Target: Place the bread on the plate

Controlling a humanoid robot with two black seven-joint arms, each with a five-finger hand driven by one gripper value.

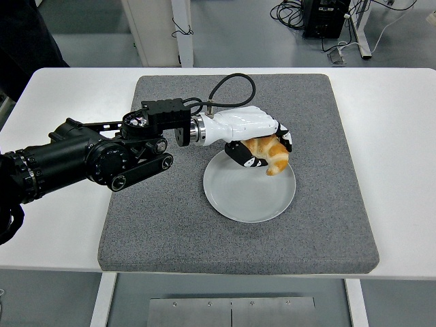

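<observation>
I have the left hand (255, 139) out over the far part of the plate (238, 201), white shell on top and black fingers (246, 161) curled underneath. Those fingers are clamped around the bread (272, 155), a golden-brown croissant, which sticks out from under the palm on the right-hand side of the hand. Its lower end hangs over the plate's far right area, close to the rim; I cannot tell from this view whether it touches the plate or sits just above it.

The left arm (88, 160) comes in from the left edge, black and bulky, lying across the white surface (61, 225) and the far-left part of the grey mat (170, 231). A black cable (228, 85) loops up from the wrist and back down behind the hand.

The plate is pale grey-white and round, sitting near the middle of the mat. Most of its face is bare; only the far edge is covered by the hand and the bread.

Beyond the surface I see a grey floor, white furniture legs and some cables (293, 13) at top right.
</observation>
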